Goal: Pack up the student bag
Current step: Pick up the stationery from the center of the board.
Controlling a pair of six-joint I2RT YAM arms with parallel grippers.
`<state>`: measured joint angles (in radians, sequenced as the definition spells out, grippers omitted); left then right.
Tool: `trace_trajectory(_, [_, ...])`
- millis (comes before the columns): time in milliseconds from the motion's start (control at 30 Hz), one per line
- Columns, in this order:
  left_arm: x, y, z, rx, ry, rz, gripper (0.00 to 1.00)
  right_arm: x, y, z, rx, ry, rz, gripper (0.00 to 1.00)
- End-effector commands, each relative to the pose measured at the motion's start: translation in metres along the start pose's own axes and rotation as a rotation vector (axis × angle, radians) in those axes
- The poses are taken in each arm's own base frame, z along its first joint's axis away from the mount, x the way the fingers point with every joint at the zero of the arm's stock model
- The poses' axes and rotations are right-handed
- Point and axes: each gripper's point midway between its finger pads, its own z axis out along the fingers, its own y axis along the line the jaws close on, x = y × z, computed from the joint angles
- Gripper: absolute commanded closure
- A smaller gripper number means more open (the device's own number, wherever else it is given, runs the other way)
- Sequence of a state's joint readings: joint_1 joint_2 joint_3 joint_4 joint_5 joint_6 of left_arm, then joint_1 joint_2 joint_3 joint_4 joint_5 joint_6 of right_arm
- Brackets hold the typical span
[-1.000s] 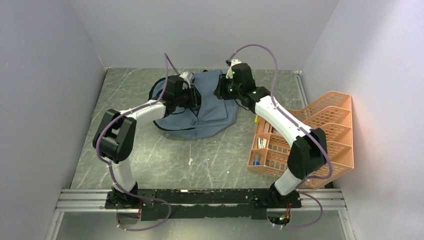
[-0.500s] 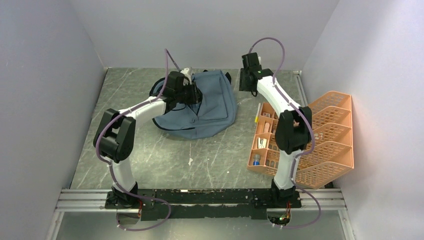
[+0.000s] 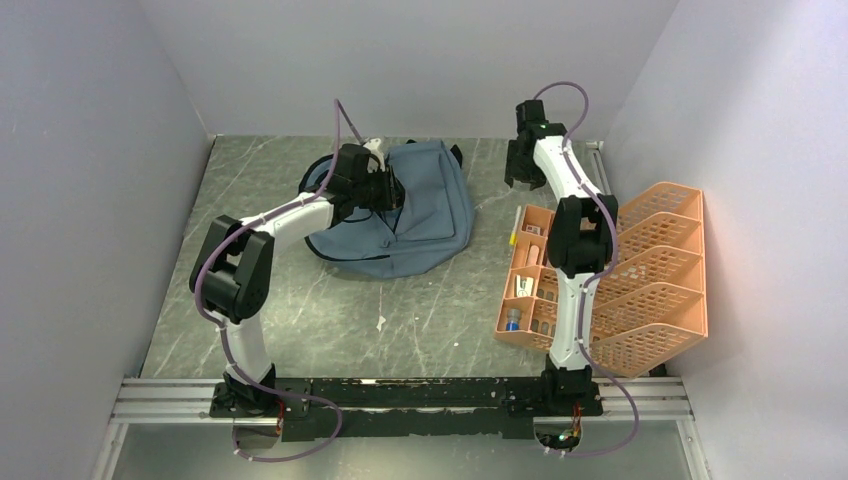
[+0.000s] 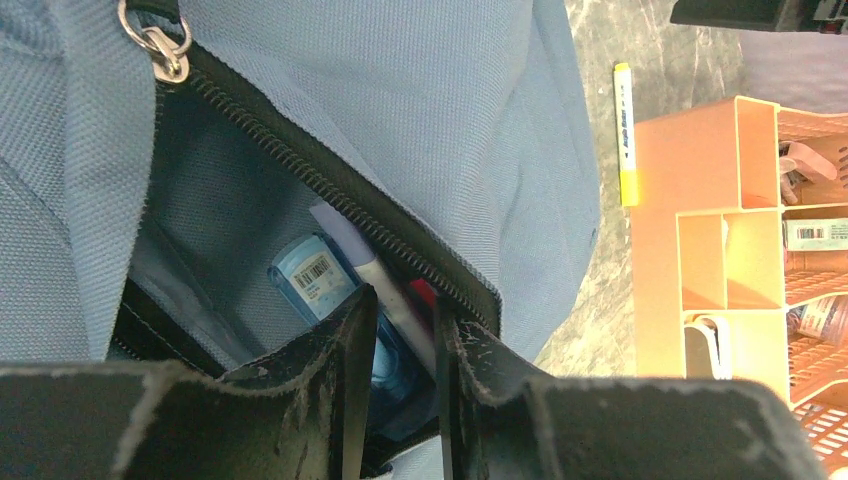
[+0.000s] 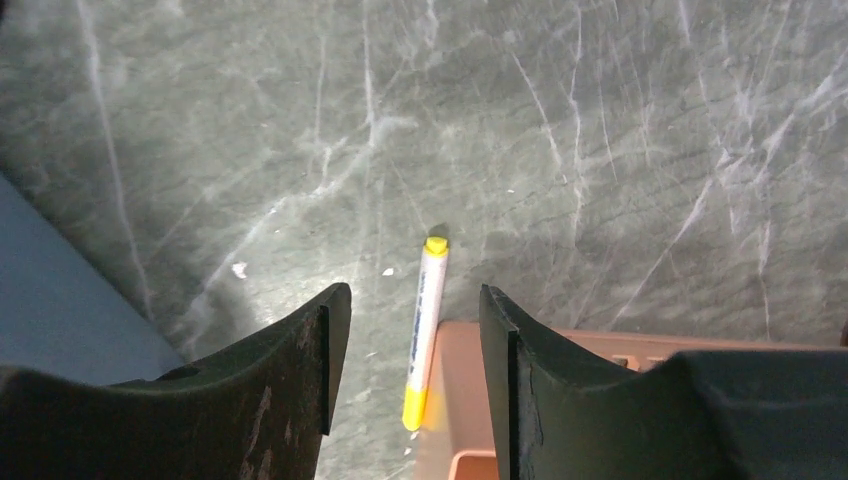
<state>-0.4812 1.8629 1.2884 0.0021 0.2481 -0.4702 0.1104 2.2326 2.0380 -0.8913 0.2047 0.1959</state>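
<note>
Identify each arm by its white tubular links and black joint housings: the left arm (image 3: 290, 215) and the right arm (image 3: 566, 305) are alike. You will see a purple cable (image 3: 201, 280) looping along each. The fingers of the left gripper (image 4: 405, 312) and right gripper (image 5: 415, 295) are black, scuffed pale along their edges, and taper towards the tips.

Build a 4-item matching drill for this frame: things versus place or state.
1 student bag
2 yellow-capped marker
3 left gripper
4 right gripper

A open, empty, above the marker
B on the table alongside the orange mesh organiser
C pocket unzipped, stationery inside
D at the bag's pocket opening

Pairs: 1-C, 2-B, 3-D, 4-A
</note>
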Motion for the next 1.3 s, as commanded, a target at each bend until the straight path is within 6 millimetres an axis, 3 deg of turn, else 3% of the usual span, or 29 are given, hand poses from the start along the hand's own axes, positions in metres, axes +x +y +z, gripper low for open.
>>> trace_trajectory(0, [-0.002, -0.011, 0.002, 0.046, 0.010, 0.023, 0.68, 0.013, -0.008, 0.011, -0.056, 0.094, -0.012, 0.46])
trace_trajectory(233, [0.004, -0.007, 0.003, 0.028, 0.031, 0.018, 0.68, 0.027, -0.007, 0.031, -0.140, 0.164, -0.014, 0.48])
trace_trajectory(533, [0.003, -0.009, 0.003, 0.037, 0.031, 0.011, 0.69, 0.046, -0.011, 0.051, -0.113, 0.230, -0.004, 0.54])
trace_trajectory(733, [0.002, -0.008, 0.002, 0.031, 0.029, 0.015, 0.69, 0.056, -0.012, 0.060, -0.108, 0.250, 0.004, 0.62])
trace_trajectory(1067, [-0.001, -0.009, 0.000, 0.029, 0.021, 0.017, 0.69, 0.071, -0.008, 0.071, -0.121, 0.296, 0.005, 0.67])
trace_trajectory(1267, [-0.002, -0.009, -0.001, 0.021, 0.016, 0.017, 0.68, 0.072, -0.007, 0.074, -0.121, 0.290, 0.012, 0.81])
